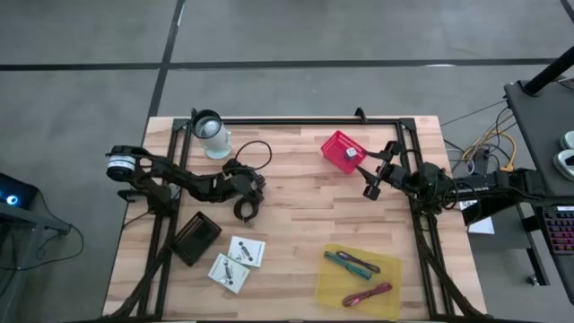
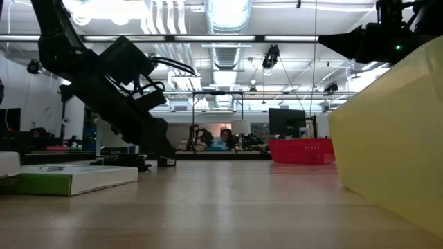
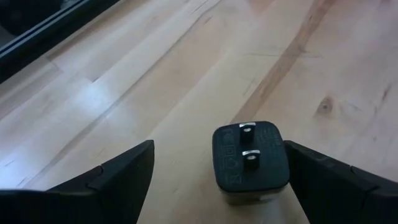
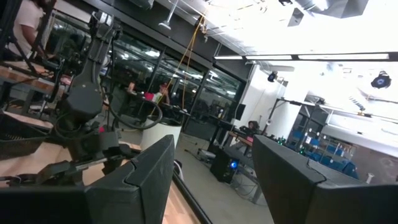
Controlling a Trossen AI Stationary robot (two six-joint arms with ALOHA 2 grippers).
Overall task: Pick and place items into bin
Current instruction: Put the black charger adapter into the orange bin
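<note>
My left gripper (image 1: 246, 205) is open and low over the table's middle left. In the left wrist view its fingers (image 3: 219, 148) stand on either side of a small black plug adapter (image 3: 252, 163). The adapter rests on the wood with its two prongs up. My right gripper (image 1: 370, 186) hangs open (image 4: 214, 149) in the air, just beside the red bin (image 1: 341, 151), which holds a white piece. Two thin white boxes (image 1: 238, 260) lie near the front left. Teal and maroon sticks (image 1: 359, 274) lie on a yellow tray (image 1: 334, 285). My left gripper comes at the black adapter slanting down from the table's left, one finger on each side. One finger (image 3: 311, 168) stands right against the adapter's side (image 3: 281, 155), but I cannot tell whether it touches. The adapter sits flat on the table.
A white container with a black rim (image 1: 213, 135) stands at the far left, with a black cable loop (image 1: 258, 152) beside it. A black flat box (image 1: 196, 238) lies next to the white boxes. A black frame (image 1: 296, 121) runs round the table. Bare wood lies between the arms.
</note>
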